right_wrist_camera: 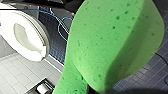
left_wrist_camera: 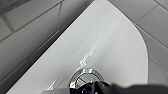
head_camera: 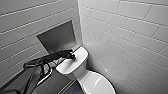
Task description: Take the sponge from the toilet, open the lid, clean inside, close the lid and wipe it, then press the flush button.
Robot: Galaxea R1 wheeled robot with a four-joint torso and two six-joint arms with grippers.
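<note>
My left arm reaches in from the left, and my left gripper (head_camera: 72, 57) rests shut on the white tank top (head_camera: 75, 65), right at the flush button. In the left wrist view the flush button (left_wrist_camera: 85, 76) is a round, shiny-rimmed disc set in the tank top (left_wrist_camera: 110, 50), with the dark gripper tip (left_wrist_camera: 98, 88) against its near edge. The lid (head_camera: 96, 83) lies closed over the bowl. The bright green sponge (right_wrist_camera: 112, 45) looms close to the right wrist camera, held in my right gripper, with the white toilet (right_wrist_camera: 25, 35) beyond it.
Grey tiled walls meet in a corner close behind the tank. A flat grey panel (head_camera: 57, 37) is set in the left wall. In the right wrist view a blue cable (right_wrist_camera: 62, 27) lies on the dark blue tiled floor (right_wrist_camera: 56, 50).
</note>
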